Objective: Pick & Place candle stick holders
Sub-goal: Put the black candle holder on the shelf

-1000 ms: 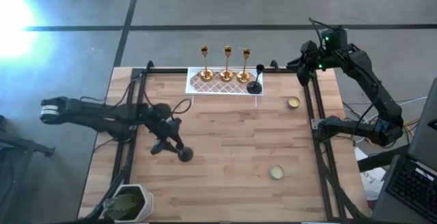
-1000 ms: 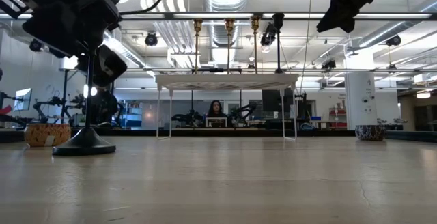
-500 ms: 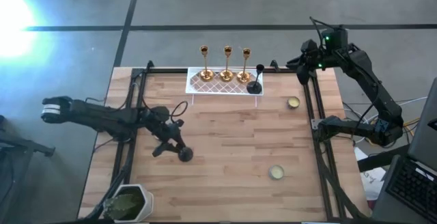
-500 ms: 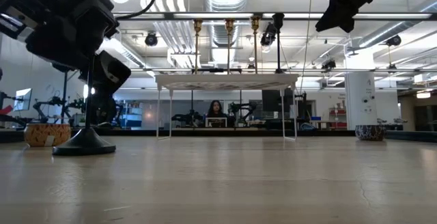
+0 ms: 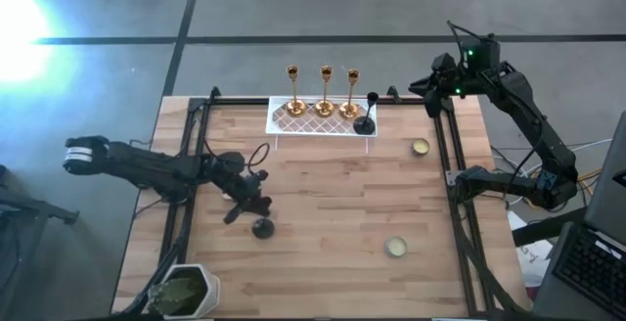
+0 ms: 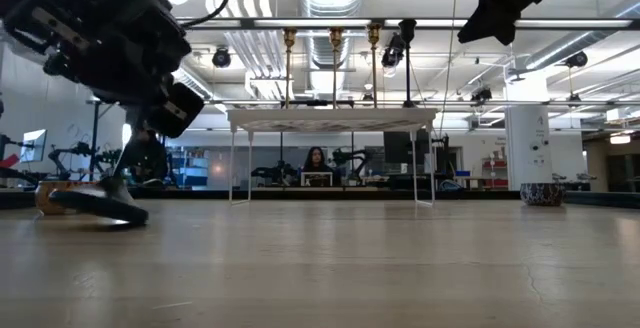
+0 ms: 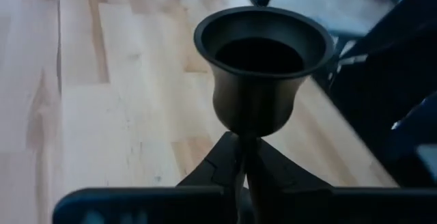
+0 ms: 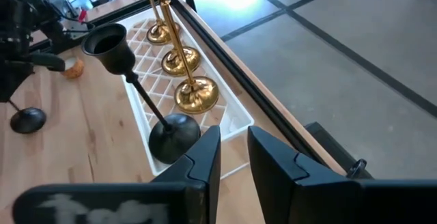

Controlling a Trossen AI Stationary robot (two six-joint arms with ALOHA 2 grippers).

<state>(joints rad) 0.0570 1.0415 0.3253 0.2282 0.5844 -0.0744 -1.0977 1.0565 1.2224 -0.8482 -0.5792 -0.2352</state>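
Tray top centre: three gold sticks, one black holder done. Left gripper jaws clamped on second black holder, lower left. Three cups left on tabletop. Right gripper idle upper right, jaws slightly apart, empty.

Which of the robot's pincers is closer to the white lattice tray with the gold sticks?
The right. The right pincer hangs just past the white lattice tray's right end, empty. The left pincer is out over the table, shut on a black candle stick holder.
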